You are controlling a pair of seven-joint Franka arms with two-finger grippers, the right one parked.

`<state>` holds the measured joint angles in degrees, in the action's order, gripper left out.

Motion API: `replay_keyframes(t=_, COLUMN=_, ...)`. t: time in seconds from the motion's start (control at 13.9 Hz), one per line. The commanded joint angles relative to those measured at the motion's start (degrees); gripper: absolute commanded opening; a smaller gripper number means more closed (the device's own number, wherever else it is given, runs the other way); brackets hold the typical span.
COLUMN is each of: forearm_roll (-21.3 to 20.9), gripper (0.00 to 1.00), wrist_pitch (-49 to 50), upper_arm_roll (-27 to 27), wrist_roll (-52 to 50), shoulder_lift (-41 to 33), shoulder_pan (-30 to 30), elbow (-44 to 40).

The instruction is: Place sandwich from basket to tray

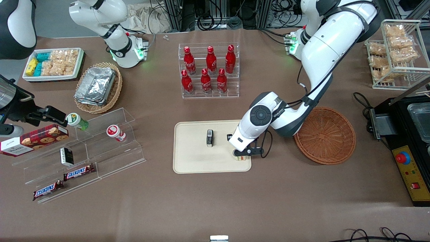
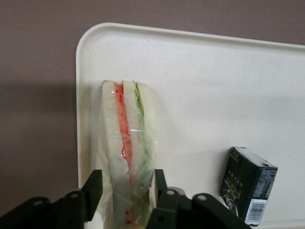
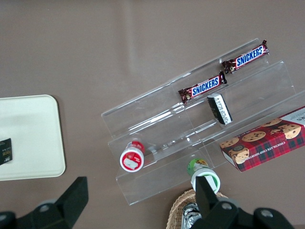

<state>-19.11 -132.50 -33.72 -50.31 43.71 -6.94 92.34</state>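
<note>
Sandwich [image 2: 128,148] sits pinched between the jaws of the gripper [image 2: 126,191], resting on the tray [image 2: 200,71] corner, small black box [image 2: 248,183] just beside them.

Looks like a robot lab done up as a mock shop – cables [image 1: 215,18], emergency-stop box [image 1: 408,168], soda bottles [image 1: 208,69], candy bars [image 1: 79,172] on clear shelves [image 1: 111,148].

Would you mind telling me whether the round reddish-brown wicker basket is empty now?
Empty: the round reddish-brown wicker basket shows only bare weave. The triangular wedge sandwich stands on edge on the cream rectangular tray, held between the hand's fingers.
</note>
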Motion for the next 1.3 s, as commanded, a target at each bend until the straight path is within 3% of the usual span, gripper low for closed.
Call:
replay_keyframes(t=0.0, forearm_roll=-1.46, gripper=1.0, wrist_pitch=0.39, upper_arm_roll=0.06, wrist_roll=-1.54, shoulder_lift=0.07, shoulder_pan=-0.27, elbow=-1.98)
replay_keyframes(t=0.14, forearm_roll=-1.37, gripper=1.0, wrist_pitch=2.84, upper_arm_roll=0.06, wrist_roll=-1.63, shoulder_lift=-2.64, shoulder_pan=0.34, elbow=-2.95)
replay_keyframes(t=0.43, forearm_roll=-1.11, gripper=1.0, wrist_pitch=19.26, upper_arm_roll=0.41, wrist_roll=-0.67, shoulder_lift=-11.78, shoulder_pan=0.7, elbow=-6.64)
replay_keyframes(t=0.51, forearm_roll=-0.24, gripper=1.0, wrist_pitch=19.99, upper_arm_roll=2.5, wrist_roll=0.29, shoulder_lift=-14.15, shoulder_pan=0.61, elbow=-6.56)
replay_keyframes(t=0.72, forearm_roll=6.52, gripper=1.0, wrist_pitch=22.09, upper_arm_roll=8.12, wrist_roll=4.06, shoulder_lift=-19.96, shoulder_pan=0.61, elbow=-5.68)
replay_keyframes(t=1.01, forearm_roll=16.36, gripper=1.0, wrist_pitch=25.97, upper_arm_roll=18.75, wrist_roll=19.33, shoulder_lift=-28.91, shoulder_pan=-0.18, elbow=-3.75)
replay_keyframes(t=1.23, forearm_roll=19.8, gripper=1.0, wrist_pitch=26.06, upper_arm_roll=26.58, wrist_roll=33.13, shoulder_lift=-37.35, shoulder_pan=0.17, elbow=3.09)
